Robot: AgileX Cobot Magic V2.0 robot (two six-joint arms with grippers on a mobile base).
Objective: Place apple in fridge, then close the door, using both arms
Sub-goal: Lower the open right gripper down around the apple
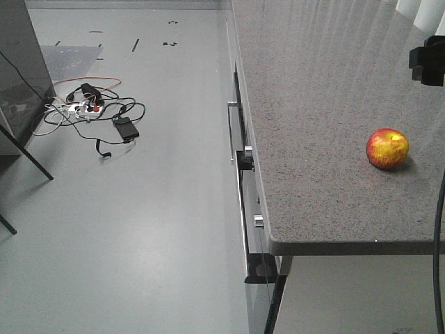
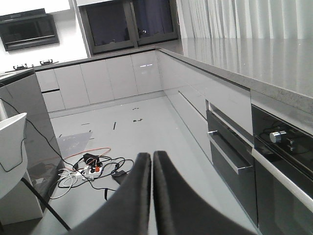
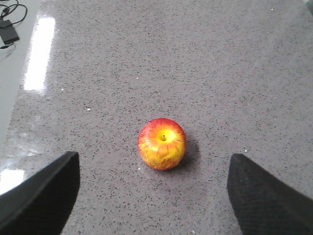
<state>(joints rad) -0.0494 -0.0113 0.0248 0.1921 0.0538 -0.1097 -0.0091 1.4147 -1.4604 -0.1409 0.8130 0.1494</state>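
The apple (image 1: 387, 148), red with yellow patches, sits upright on the speckled grey countertop (image 1: 313, 104) near its front right. In the right wrist view the apple (image 3: 162, 143) lies just ahead of my right gripper (image 3: 152, 166), centred between its fingers. That gripper is open wide and touches nothing. My left gripper (image 2: 151, 155) is shut with nothing in it and hangs over the floor beside the counter. A tall dark grey glossy body (image 1: 17, 69) at the left edge may be the fridge. Its door and interior do not show.
A tangle of cables and a power strip (image 1: 90, 108) lies on the grey floor. Oven fronts with bar handles (image 2: 227, 152) run under the counter. A black part of the right arm (image 1: 427, 61) hangs above the counter's far right. Thin black legs (image 1: 28, 156) stand at the left.
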